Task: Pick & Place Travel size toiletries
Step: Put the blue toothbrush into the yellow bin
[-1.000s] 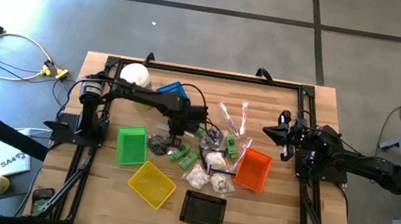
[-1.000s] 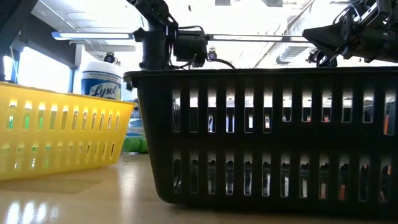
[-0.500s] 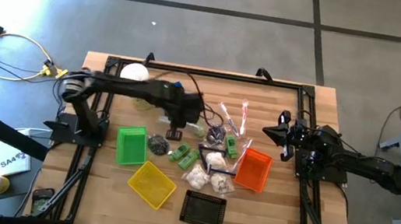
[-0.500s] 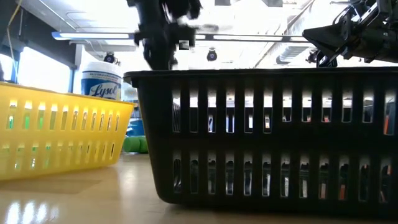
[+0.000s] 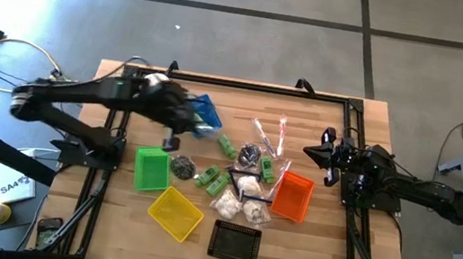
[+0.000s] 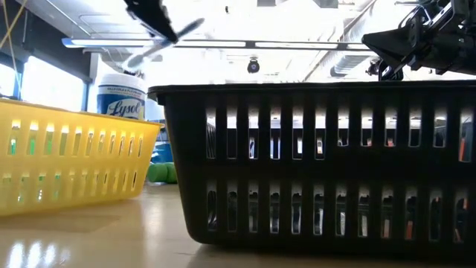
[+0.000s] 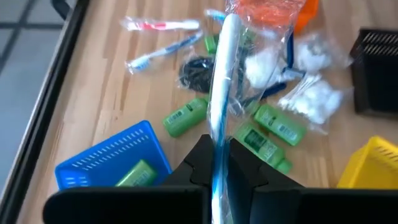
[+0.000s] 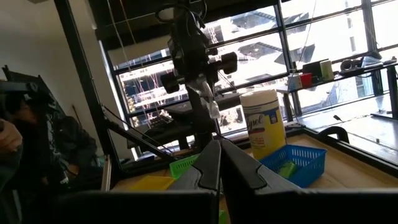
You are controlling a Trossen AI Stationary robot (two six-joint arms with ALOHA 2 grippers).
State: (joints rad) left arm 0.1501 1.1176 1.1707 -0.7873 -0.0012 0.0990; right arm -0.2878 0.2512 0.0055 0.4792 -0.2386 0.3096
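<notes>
My left gripper [image 5: 172, 141] hangs above the table between the blue basket [image 5: 205, 112] and the green basket [image 5: 151, 168], shut on a thin clear-wrapped stick [image 7: 222, 74]. The other toiletries lie in a pile at the table's middle: green bottles [image 7: 185, 116], white puffy packets [image 7: 314, 98], wrapped sticks [image 7: 163, 25] and a dark grey bit [image 7: 196, 70]. One green bottle [image 7: 137, 174] lies in the blue basket. My right gripper [image 5: 314, 152] waits shut above the table's right side. My left gripper pinches the clear-wrapped stick between its two fingers [image 7: 200, 155] near one end [image 7: 217, 134], and the stick runs out ahead along the fingers. It is lifted clear of the table, its free end [image 7: 230, 25] and loose wrapper sticking out beyond the fingertips.
An orange basket [image 5: 293, 195], a yellow basket [image 5: 174, 212] and a black basket [image 5: 236, 242] ring the pile's right and near sides. A big white jar [image 6: 121, 97] stands at the far left, behind the left arm. Bare wood lies along the near edge.
My left gripper has risen from the pile and swung toward the table's left, carrying the wrapped stick, which is now lifted clear. The left arm has folded back toward the table's left edge.
</notes>
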